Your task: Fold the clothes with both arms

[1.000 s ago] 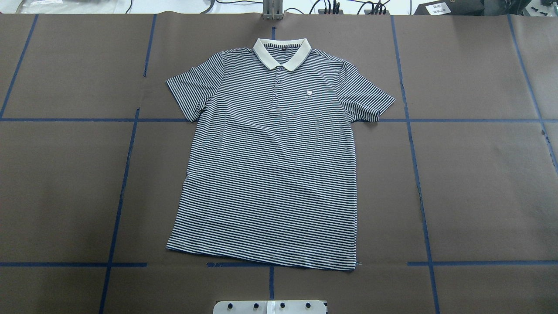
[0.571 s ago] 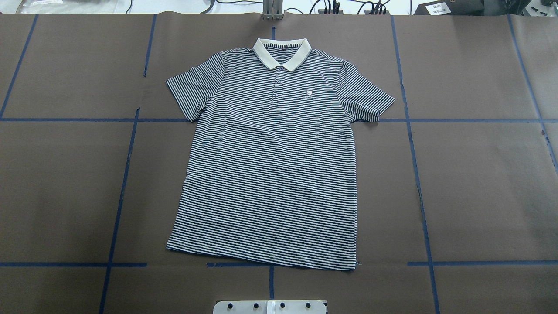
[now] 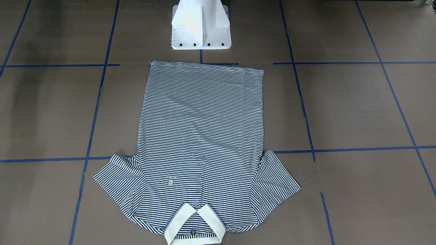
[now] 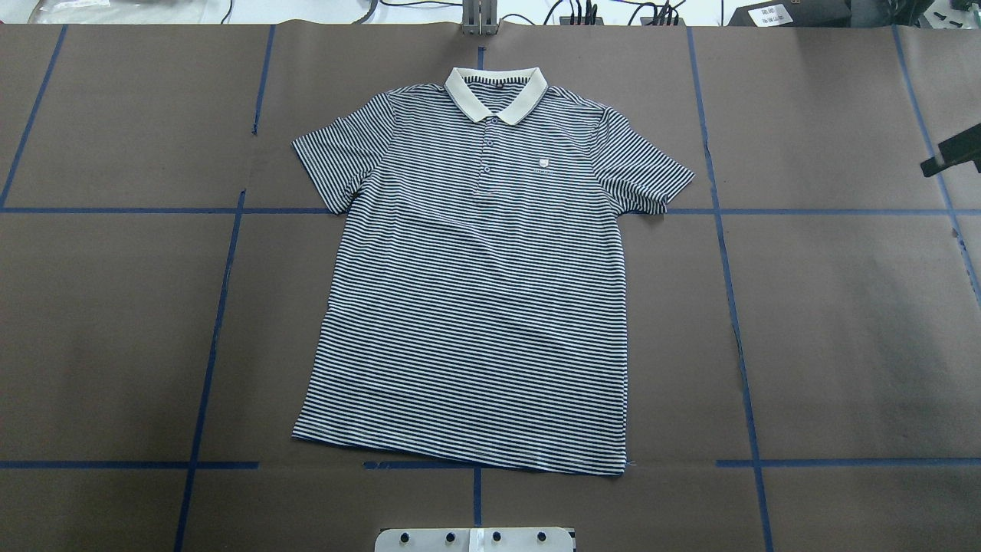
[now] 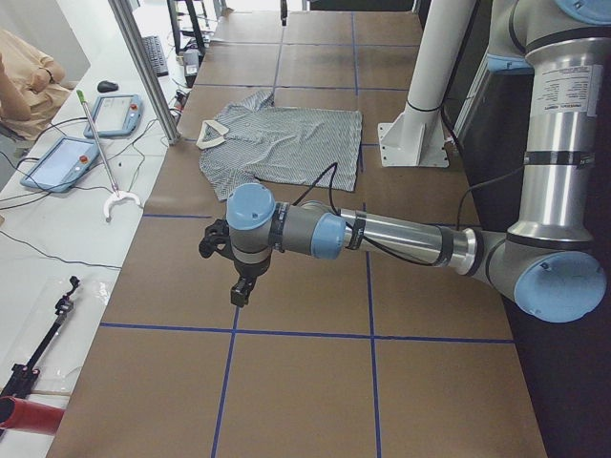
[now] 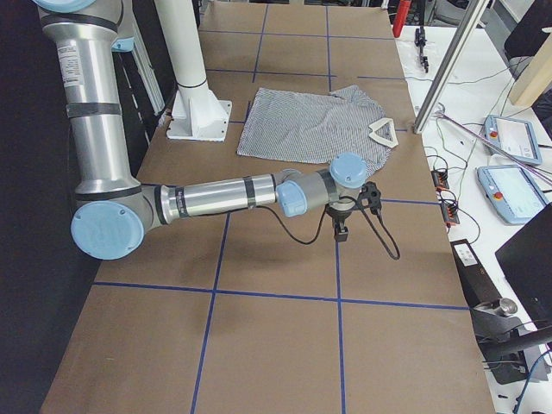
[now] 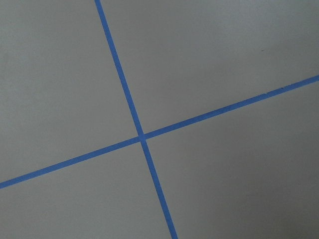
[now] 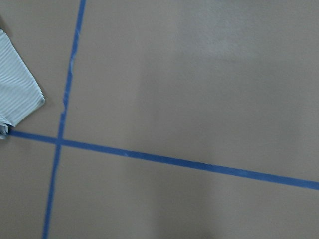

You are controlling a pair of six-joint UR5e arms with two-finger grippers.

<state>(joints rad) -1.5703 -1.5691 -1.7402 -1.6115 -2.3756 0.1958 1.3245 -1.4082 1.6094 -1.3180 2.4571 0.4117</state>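
The striped polo shirt [image 4: 475,291] lies flat and face up on the brown table, its cream collar [image 4: 497,92] at the far side and both sleeves spread. It also shows in the front-facing view [image 3: 201,129]. My left gripper [image 5: 241,286] hangs over bare table well to the left of the shirt; I cannot tell whether it is open or shut. My right gripper [image 6: 341,231] hovers over bare table to the right of the shirt's sleeve. Only a black edge of the right gripper [image 4: 954,153] shows in the overhead view, so I cannot tell its state. The right wrist view catches a sleeve corner [image 8: 17,94].
Blue tape lines [image 4: 728,291] cross the brown table cover. The white pedestal [image 3: 201,25] stands just behind the shirt's hem. A side bench holds control tablets [image 5: 57,162] and cables, with a metal post [image 5: 143,67] at the table edge. A person [image 5: 24,81] sits beyond it.
A black part of the right gripper has come into the overhead view at the right edge. The shirt has not moved.
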